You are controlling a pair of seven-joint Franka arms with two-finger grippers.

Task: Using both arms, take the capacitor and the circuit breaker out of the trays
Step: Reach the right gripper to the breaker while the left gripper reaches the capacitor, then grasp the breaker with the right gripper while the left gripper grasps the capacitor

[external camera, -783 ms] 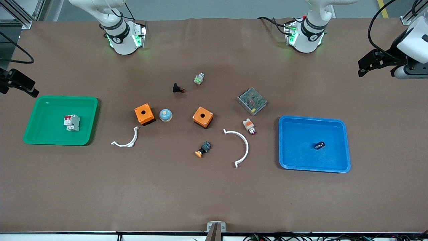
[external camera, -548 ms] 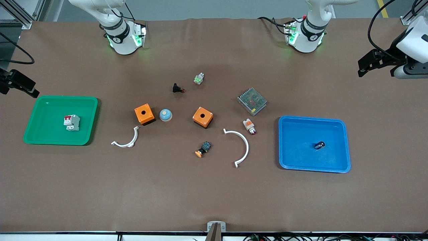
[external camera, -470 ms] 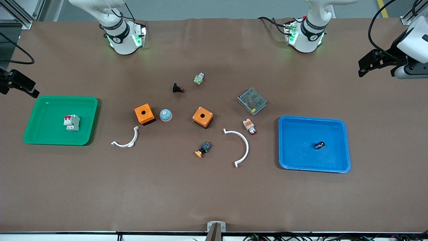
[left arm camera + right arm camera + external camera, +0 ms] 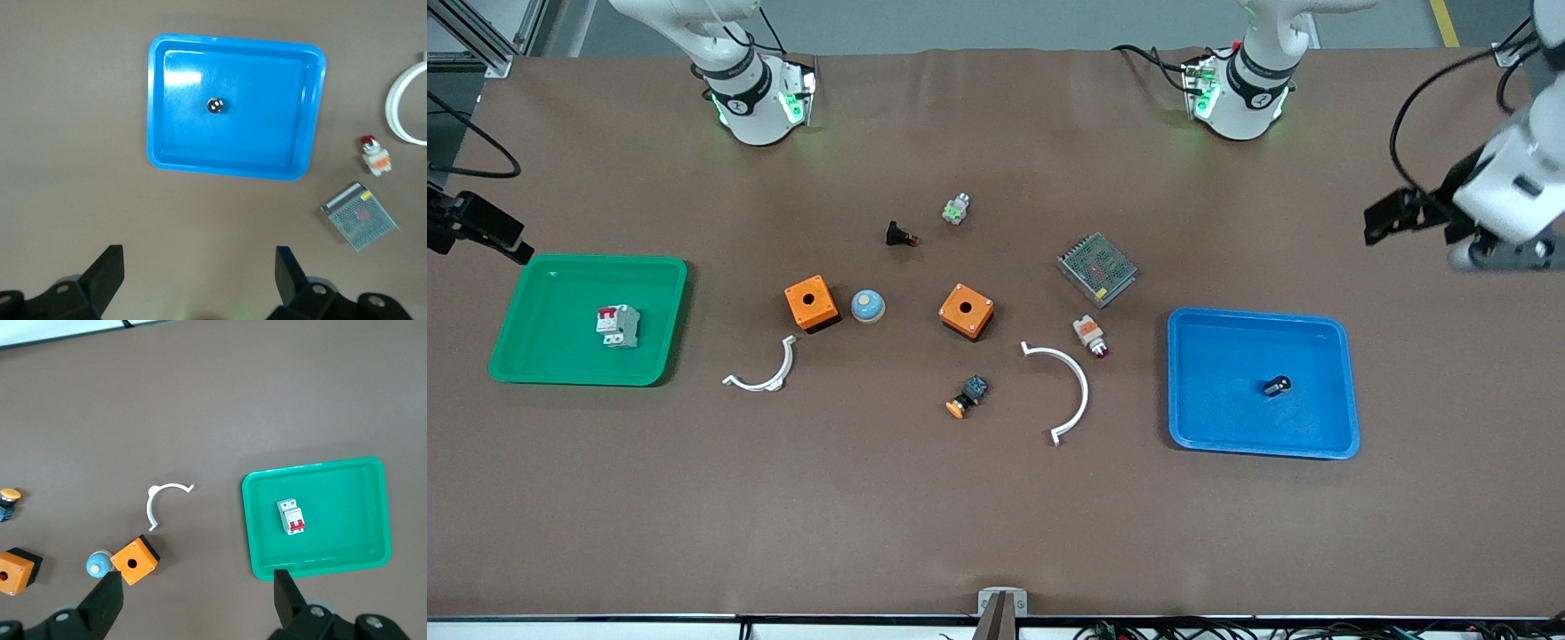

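Front view: the breaker (image 4: pixel 617 325) lies in the green tray (image 4: pixel 534 364) at frame left; the capacitor (image 4: pixel 1276 386) lies in the blue tray (image 4: pixel 1343 427) at lower right.

Left wrist view: left end effector (image 4: pixel 199 277) empty, fingers apart, capacitor at upper centre.

Right wrist view: right end effector (image 4: pixel 198 600) likewise spread and empty, breaker right of centre.

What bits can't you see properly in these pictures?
- Right gripper: front view, cut off by the picture's edge.
- Left arm above its gripper: front view, runs off the edge.
- Capacitor markings: too small in every view.
- Breaker lettering: too small.
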